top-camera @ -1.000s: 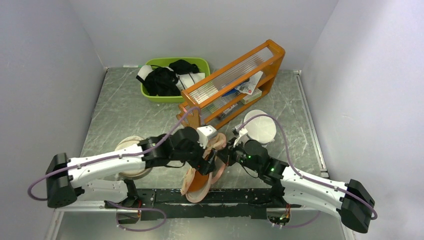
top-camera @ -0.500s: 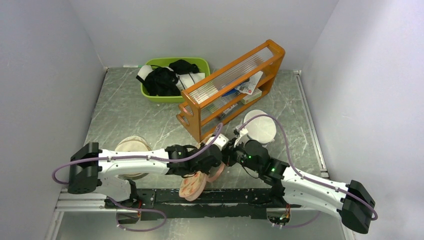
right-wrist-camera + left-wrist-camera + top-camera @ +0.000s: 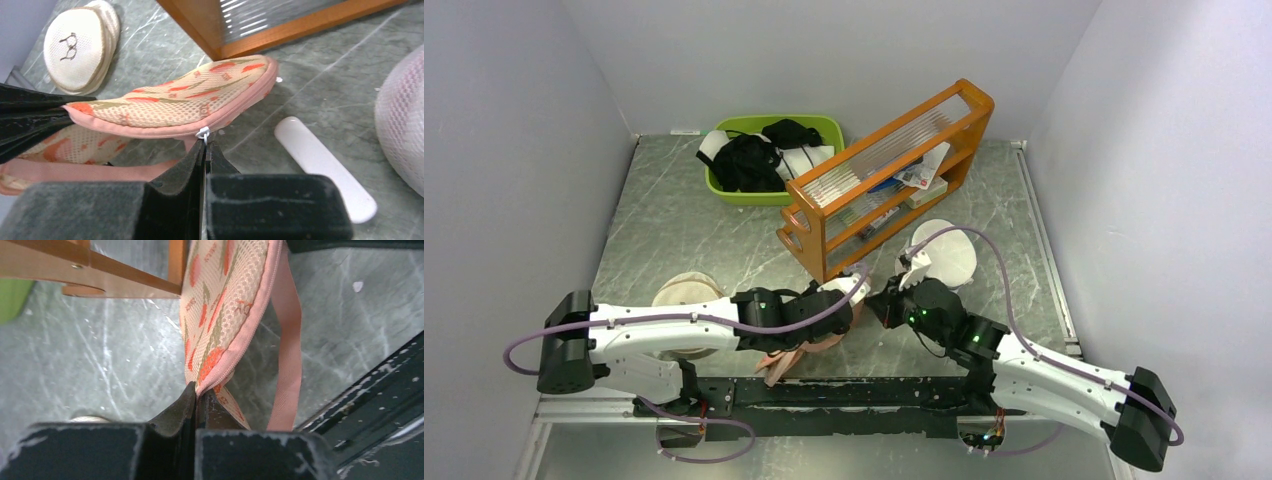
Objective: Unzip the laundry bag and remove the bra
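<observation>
The laundry bag (image 3: 180,102) is peach mesh with an orange and green print and a pink zipper rim, and it is held off the table between both arms (image 3: 792,360). My left gripper (image 3: 197,392) is shut on one end of the pink rim (image 3: 235,347). A pink strap (image 3: 287,340) hangs beside it. My right gripper (image 3: 205,142) is shut on the small white zipper pull (image 3: 202,133) at the middle of the rim. In the top view the two grippers meet in front of the rack, the left gripper (image 3: 852,298) and the right gripper (image 3: 880,305). The bra is hidden.
An orange wooden rack (image 3: 884,165) stands just behind the bag. A green bin (image 3: 824,125) with black clothes is at the back left. A white mesh bag (image 3: 944,255) sits right of the grippers, a round beige pouch (image 3: 686,295) left. A white oblong piece (image 3: 320,167) lies on the table.
My left gripper has gone from open to shut on the bag's rim, and the left arm has dropped lower. The bag hung open showing orange inside; now it looks flatter. The right gripper moved a little and stayed shut.
</observation>
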{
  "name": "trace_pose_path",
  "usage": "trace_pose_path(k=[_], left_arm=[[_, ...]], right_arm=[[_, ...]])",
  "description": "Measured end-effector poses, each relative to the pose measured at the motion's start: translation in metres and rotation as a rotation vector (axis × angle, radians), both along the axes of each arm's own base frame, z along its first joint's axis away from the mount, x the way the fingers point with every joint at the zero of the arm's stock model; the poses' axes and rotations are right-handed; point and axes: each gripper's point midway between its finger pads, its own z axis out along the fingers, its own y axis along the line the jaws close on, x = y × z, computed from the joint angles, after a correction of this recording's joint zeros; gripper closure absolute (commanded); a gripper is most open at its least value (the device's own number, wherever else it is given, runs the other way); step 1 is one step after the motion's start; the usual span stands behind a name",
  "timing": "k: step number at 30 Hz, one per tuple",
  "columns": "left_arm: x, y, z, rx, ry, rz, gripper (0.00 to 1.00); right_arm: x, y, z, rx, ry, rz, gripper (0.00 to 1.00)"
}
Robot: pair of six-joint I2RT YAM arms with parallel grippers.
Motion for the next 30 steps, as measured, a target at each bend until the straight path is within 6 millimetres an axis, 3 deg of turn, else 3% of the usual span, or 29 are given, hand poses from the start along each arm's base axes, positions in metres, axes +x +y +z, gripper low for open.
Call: trace_pose_path(k=[9, 13, 18, 22, 25, 27, 30], left_arm=[[0.023, -0.004, 0.027, 0.193, -0.206, -0.245, 0.93], [0.028, -0.007, 0.026, 0.255, -0.265, -0.332, 0.92], [0.009, -0.002, -0.014, 0.295, -0.163, -0.448, 0.71], [-0.012, -0.008, -0.031, 0.238, -0.055, -0.502, 0.54], [-0.024, -0.006, -0.042, 0.207, 0.015, -0.507, 0.36], [-0.031, -0.006, -0.043, 0.172, 0.048, -0.498, 0.29], [-0.038, -0.013, -0.029, 0.056, 0.071, -0.467, 0.23]], right_arm=[[0.009, -0.010, 0.003, -0.016, -0.030, -0.056, 1.00], [0.005, -0.009, 0.001, -0.010, -0.030, -0.032, 1.00], [-0.003, -0.008, -0.006, 0.001, -0.021, 0.009, 1.00], [-0.007, -0.002, -0.008, 0.008, -0.010, 0.046, 1.00], [-0.011, 0.005, -0.009, 0.015, -0.001, 0.081, 1.00], [-0.013, 0.008, -0.009, 0.022, 0.002, 0.101, 1.00], [-0.015, 0.011, -0.009, 0.037, 0.002, 0.121, 1.00]])
